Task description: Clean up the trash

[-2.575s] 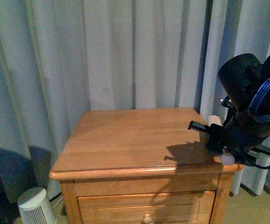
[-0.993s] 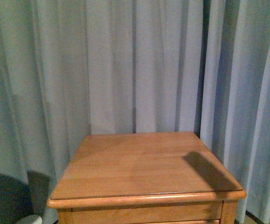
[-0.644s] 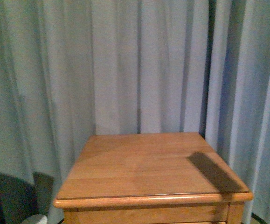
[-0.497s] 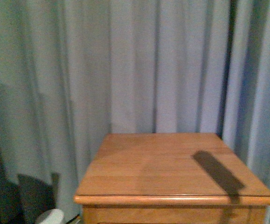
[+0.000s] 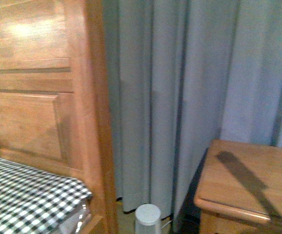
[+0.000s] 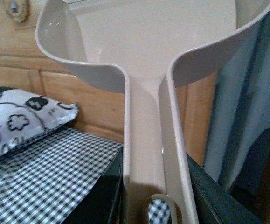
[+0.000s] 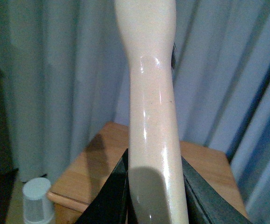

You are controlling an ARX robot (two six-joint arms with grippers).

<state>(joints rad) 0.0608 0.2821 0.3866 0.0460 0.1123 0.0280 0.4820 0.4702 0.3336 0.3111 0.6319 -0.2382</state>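
My left gripper is shut on the long handle of the pinkish-beige dustpan, whose scoop stands upright ahead of the wrist; no white paper ball shows on the visible part of the scoop. My right gripper is shut on the cream brush handle, which rises out of the frame. The trash, a small white paper ball, is out of view in all views. Neither arm shows in the front view.
A wooden headboard and a bed with a checked cover lie at the left. A wooden nightstand stands at the right, also in the right wrist view. A white cylinder stands on the floor before grey curtains. A patterned pillow lies on the bed.
The front view has swung left: the nightstand slid from the centre to the right edge, and the headboard and bed came into view. The right arm, seen earlier at the nightstand, is out of the front view.
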